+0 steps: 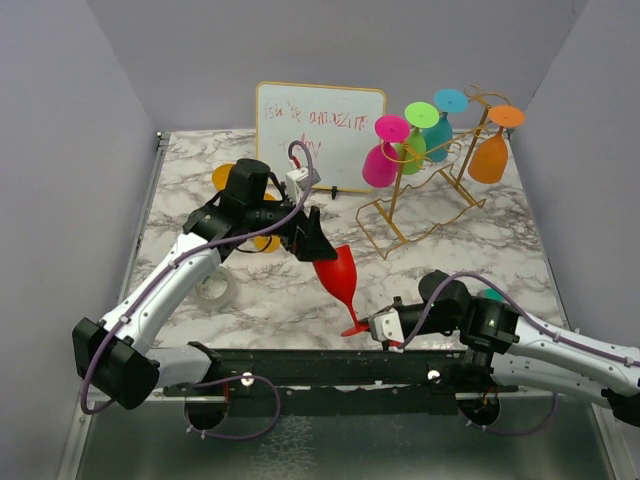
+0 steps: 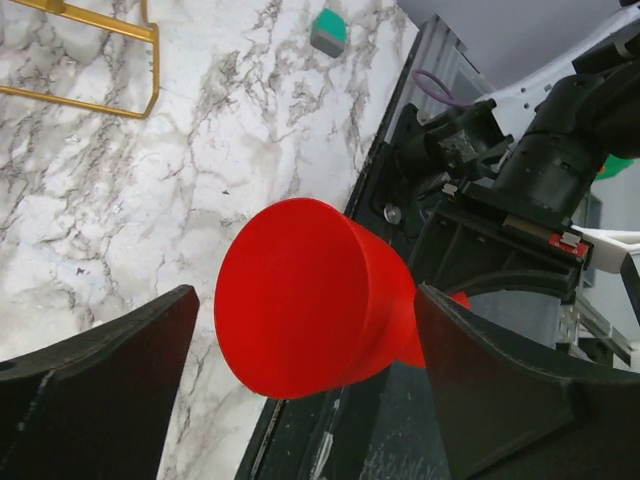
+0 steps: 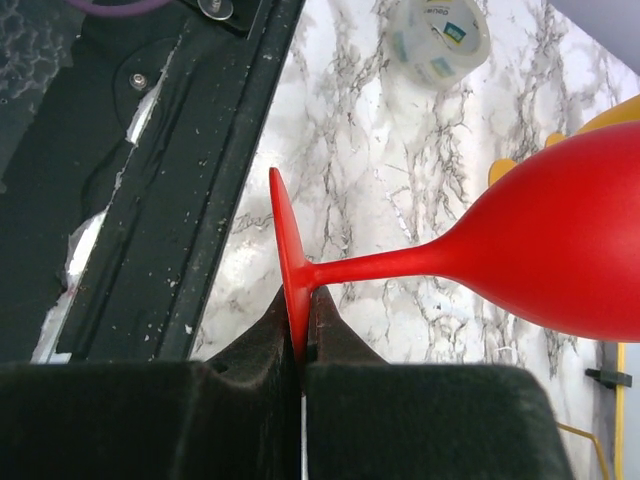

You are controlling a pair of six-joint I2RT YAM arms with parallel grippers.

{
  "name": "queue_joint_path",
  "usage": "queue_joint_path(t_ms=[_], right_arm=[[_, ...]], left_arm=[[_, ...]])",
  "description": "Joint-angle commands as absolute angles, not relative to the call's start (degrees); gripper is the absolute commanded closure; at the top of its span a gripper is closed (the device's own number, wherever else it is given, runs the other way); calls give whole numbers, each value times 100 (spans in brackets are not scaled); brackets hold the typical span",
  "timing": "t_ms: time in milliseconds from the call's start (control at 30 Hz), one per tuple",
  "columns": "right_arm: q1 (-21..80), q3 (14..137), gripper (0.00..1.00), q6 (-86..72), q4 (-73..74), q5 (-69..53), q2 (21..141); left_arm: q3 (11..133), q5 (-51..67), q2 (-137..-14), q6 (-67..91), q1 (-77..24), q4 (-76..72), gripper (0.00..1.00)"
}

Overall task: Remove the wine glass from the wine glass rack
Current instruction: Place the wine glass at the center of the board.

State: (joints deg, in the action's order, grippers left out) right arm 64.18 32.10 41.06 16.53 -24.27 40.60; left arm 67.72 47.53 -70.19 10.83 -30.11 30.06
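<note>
A red wine glass [image 1: 338,272] hangs tilted above the table's front middle, off the gold wire rack [image 1: 420,215]. My right gripper [image 1: 385,330] is shut on the edge of its round foot [image 3: 290,255]; in the right wrist view the pads [image 3: 270,330] pinch the foot and the bowl [image 3: 560,240] points away to the right. My left gripper [image 1: 310,240] is open, with a jaw on each side of the bowl [image 2: 300,300] and a gap on the left. The rack still carries a pink glass [image 1: 383,160], a green, a teal and an orange glass [image 1: 490,155] hanging upside down.
A white dry-erase board [image 1: 320,120] stands at the back. A tape roll [image 1: 213,290] lies at the front left. An orange-yellow glass [image 1: 225,178] sits behind the left arm. A small teal object [image 2: 328,30] lies near the right arm. The black base rail [image 1: 330,365] runs along the front edge.
</note>
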Motion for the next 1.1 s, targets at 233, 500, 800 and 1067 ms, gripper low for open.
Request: queue_joint_path(t_ms=[233,500,800,1067], right_arm=[[6474,3200,99,4625,1761,-2076,3867],[6469,3349,99,4890,2061,-1995,3867],[6470,3479,99,5111,2083,-1820,3705],[6470,3709,99,5287,2369,-1822,3871]], left_arm=[[6963,6787,-7099,372,-3039,2942,20],[6930,7787,-6886,39,-3050,2873,29],[6805,7879,-6894,-18,-3107,2856,38],[6690,7494,-6882,174,-3334,2850,54]])
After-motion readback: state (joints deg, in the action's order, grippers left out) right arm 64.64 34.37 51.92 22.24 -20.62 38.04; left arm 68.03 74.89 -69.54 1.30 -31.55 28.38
